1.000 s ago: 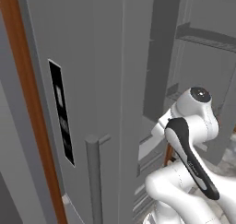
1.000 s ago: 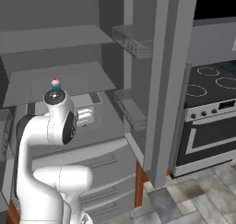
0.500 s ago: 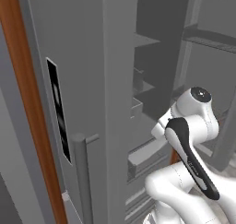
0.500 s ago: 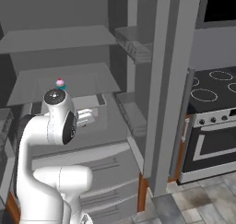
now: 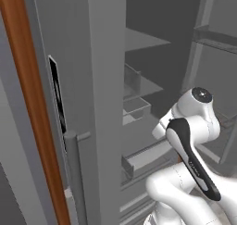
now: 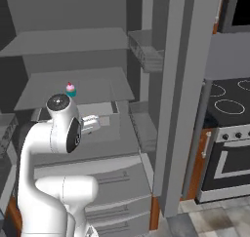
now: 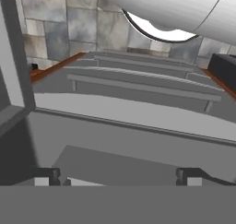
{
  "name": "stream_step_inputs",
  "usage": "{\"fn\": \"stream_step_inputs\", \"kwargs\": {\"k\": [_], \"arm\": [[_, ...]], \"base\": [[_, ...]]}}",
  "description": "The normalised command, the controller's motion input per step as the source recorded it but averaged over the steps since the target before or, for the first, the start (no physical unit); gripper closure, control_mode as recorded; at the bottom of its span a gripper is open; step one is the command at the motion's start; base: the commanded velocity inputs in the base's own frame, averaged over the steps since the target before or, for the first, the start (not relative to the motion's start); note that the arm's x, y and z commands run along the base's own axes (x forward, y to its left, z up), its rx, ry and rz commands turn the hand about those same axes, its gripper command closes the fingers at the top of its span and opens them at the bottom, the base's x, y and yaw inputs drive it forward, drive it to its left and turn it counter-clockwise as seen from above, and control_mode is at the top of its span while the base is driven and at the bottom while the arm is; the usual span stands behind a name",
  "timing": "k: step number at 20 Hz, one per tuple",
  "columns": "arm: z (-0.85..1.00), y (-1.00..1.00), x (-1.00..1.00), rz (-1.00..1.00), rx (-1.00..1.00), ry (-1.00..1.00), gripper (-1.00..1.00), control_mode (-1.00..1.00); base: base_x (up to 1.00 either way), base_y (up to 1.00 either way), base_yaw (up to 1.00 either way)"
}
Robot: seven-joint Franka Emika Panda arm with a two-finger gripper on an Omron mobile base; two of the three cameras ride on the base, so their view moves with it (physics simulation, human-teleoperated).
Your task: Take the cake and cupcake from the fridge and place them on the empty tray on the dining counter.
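Observation:
The fridge (image 6: 93, 41) stands open with grey shelves inside. The cupcake (image 6: 71, 88), pink on top with a teal wrapper, sits on the middle shelf about halfway across. My white arm rises just in front of and below it, with the hand (image 6: 92, 123) reaching toward the fridge below that shelf. In the hand view my gripper (image 7: 120, 176) is open, its dark fingertips (image 7: 46, 175) wide apart with nothing between them, looking down over the fridge's lower drawers (image 7: 138, 87). The cake, the tray and the dining counter are out of view.
The fridge's right door (image 6: 171, 94) hangs open with door bins, close to my right. Its left door (image 5: 104, 80), with a black display panel (image 5: 56, 101) and a long handle (image 5: 74, 178), stands close on the left. A stove (image 6: 229, 133) lies beyond the right door.
The whole picture has shifted in both base views, so the base has moved and the fridge interior sits nearer. The arm keeps its pose and the gripper stays open.

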Motion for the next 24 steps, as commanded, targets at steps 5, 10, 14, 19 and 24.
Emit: {"fn": "stream_step_inputs", "kwargs": {"k": [5, 10, 14, 19, 24], "arm": [[0.00, 0.00, 0.00, 0.00, 0.00, 0.00, -1.00, 1.00], [0.00, 0.00, 0.00, 0.00, 0.00, 0.00, -1.00, 1.00], [0.00, 0.00, 0.00, 0.00, 0.00, 0.00, -1.00, 1.00], [0.00, 0.00, 0.00, 0.00, 0.00, 0.00, -1.00, 1.00], [0.00, -0.04, 0.09, 0.02, 0.00, -0.01, -1.00, -1.00]], "base": [[0.17, 0.00, 0.29], [0.13, -0.02, 0.29], [0.12, -0.14, 0.23], [0.13, -0.16, 0.15], [0.00, 0.00, 0.00]]}}
